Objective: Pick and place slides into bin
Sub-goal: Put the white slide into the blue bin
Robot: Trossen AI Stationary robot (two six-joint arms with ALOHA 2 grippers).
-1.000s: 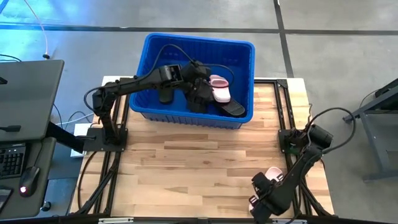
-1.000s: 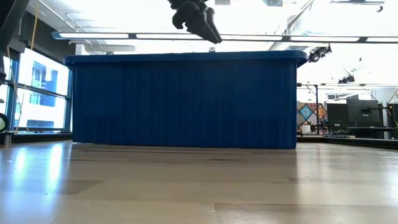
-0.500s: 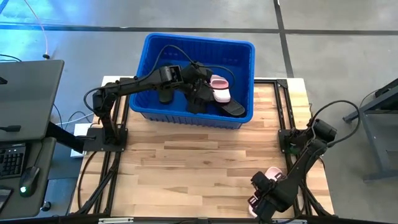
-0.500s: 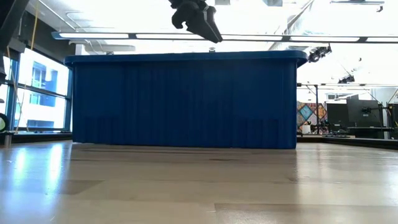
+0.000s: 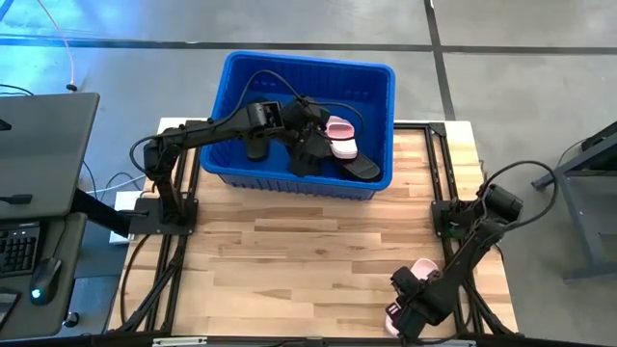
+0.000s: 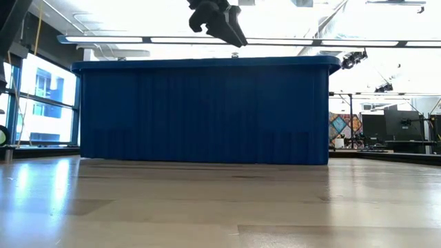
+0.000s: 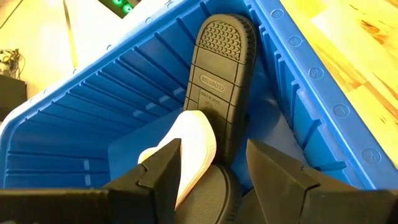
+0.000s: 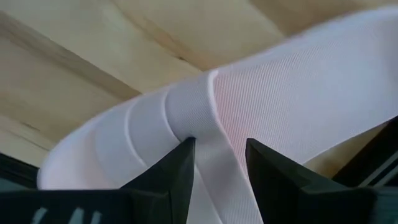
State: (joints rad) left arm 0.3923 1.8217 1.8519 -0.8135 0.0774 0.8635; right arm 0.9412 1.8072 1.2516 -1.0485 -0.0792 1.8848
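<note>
Right gripper [image 8: 219, 163] astride pink slide [image 8: 261, 106], table [image 5: 318, 251] corner

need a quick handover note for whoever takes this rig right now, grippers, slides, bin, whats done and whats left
Left gripper: open and empty, hovering above the blue bin.
Right gripper: at the table's near right corner, fingers either side of the strap of the last pale pink slide, which lies on the table; a firm grip cannot be confirmed.
Done: the bin holds black slides, one sole-up, and a pale pink slide; the exact count is hidden by the arm.
Left: lift that pink slide and drop it in the bin.
</note>
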